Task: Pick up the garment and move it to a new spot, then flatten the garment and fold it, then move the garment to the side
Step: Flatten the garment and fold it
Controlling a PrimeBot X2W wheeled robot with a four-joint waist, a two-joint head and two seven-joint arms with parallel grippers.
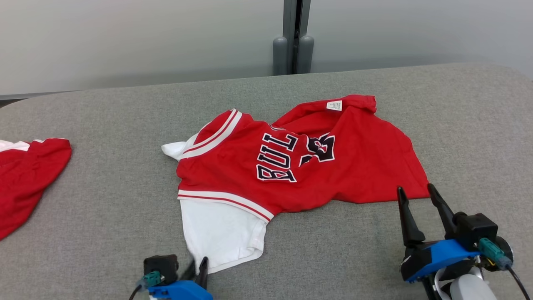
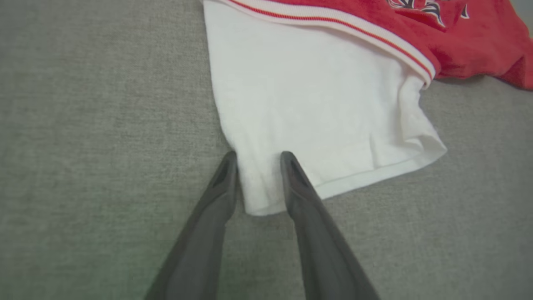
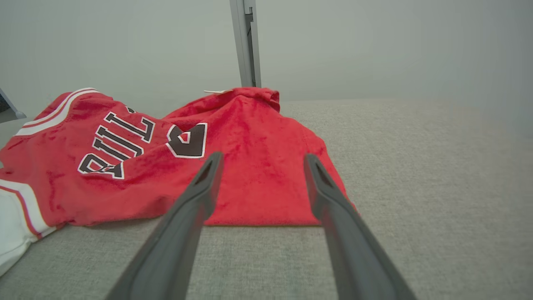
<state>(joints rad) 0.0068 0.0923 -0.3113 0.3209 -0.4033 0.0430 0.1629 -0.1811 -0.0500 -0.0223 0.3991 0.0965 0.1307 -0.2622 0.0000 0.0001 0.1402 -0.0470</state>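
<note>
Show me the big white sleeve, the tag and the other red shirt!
big white sleeve (image 2: 316, 108): left wrist view, its middle
tag (image 1: 334, 105): head view, its middle
other red shirt (image 1: 25, 179): head view, red part

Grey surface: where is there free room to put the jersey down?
Bare: the patch of grey surface between the jersey and the other red garment; the stretch right of the jersey; the strip behind it toward the wall. Crowded: the near edge, where the left gripper and right gripper sit at the jersey's corners.

two garments (image 1: 354, 158) (image 1: 25, 179), two pincers (image 1: 198, 264) (image 1: 415, 187)
</note>
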